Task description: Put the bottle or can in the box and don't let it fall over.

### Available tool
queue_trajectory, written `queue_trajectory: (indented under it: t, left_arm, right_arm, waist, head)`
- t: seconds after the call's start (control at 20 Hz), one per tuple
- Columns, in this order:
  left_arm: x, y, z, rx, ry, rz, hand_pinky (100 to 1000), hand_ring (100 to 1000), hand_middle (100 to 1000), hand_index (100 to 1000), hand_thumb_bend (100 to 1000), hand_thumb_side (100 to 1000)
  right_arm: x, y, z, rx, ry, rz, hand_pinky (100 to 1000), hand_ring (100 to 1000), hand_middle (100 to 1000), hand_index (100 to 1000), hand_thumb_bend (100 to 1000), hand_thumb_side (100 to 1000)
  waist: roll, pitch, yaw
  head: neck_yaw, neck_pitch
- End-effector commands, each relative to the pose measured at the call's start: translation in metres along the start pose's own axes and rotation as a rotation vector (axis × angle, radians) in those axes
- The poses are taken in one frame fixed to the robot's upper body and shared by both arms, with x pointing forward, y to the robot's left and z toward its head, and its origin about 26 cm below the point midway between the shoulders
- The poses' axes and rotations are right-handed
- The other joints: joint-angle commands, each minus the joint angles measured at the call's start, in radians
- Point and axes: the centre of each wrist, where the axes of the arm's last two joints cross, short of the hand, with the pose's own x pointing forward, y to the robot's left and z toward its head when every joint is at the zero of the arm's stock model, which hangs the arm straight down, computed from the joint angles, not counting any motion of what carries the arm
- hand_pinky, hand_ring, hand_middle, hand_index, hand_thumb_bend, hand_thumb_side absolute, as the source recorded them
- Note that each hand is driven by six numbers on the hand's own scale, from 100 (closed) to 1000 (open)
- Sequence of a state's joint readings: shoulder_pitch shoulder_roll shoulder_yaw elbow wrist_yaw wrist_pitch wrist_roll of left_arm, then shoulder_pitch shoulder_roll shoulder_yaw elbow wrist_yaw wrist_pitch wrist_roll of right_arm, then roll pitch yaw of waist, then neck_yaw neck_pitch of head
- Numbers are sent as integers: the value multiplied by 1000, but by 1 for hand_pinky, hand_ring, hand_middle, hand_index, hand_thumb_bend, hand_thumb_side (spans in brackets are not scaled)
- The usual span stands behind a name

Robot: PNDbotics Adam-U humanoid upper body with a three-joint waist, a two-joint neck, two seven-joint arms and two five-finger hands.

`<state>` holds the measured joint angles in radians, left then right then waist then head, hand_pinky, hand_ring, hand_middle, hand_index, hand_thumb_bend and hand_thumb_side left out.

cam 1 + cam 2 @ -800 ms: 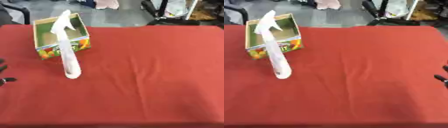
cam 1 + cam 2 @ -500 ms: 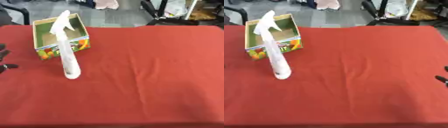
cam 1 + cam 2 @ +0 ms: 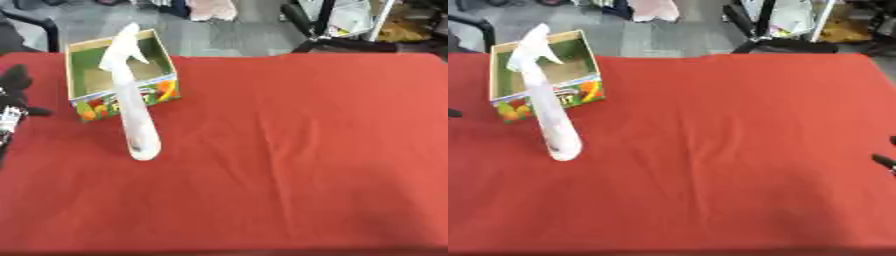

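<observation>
A tall white spray bottle (image 3: 136,110) stands upright on the red tablecloth (image 3: 289,150), just in front of an open cardboard box (image 3: 118,75) with fruit pictures on its side and a green inside. My left hand (image 3: 13,97) shows at the left edge, to the left of the box and apart from the bottle; I cannot make out how its fingers stand. Of my right hand (image 3: 884,161) only a dark tip shows at the right edge, far from the bottle.
The red cloth covers the whole table. Beyond the far edge are grey floor, black chair bases (image 3: 350,42) and cloth items. The box sits near the far left corner.
My left hand has risen along the left edge, closer to the box. The bottle and the box stay where they were.
</observation>
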<state>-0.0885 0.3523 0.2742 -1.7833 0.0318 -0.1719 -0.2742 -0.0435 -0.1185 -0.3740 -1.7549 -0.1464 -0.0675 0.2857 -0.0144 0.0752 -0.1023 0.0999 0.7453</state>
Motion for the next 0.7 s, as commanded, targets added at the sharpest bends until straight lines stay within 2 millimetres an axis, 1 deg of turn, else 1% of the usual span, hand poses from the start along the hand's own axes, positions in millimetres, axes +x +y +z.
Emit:
queue_trajectory:
  t: [0.05,0.3,0.55,0.7]
  left_arm:
    - [5,5,-16,-32,-32,-53,673,1000,1000,946,100,732]
    - [7,1,-44,-53,-86,-81,678,1000,1000,953,100,765]
    - [13,-5,-66,-70,-148,-88,683,1000,1000,959,191,797]
    - [16,-10,-77,-103,-181,-98,687,1000,1000,962,176,798]
  right_arm:
    - [7,-3,-5,17,-22,16,798,1000,1000,868,100,689]
    - [6,-2,-5,21,-20,14,798,1000,1000,868,100,689]
    - [6,-2,-4,25,-17,13,798,1000,1000,868,100,689]
    - [5,-2,-4,28,-16,12,798,1000,1000,868,100,690]
  waist:
    - [1,-15,-4]
    - [0,-16,-11]
    - [-1,-19,-15]
    - [-1,-19,-16]
  head:
    - [4,-8]
    - [8,-4]
    - [12,-4]
    - [15,-5]
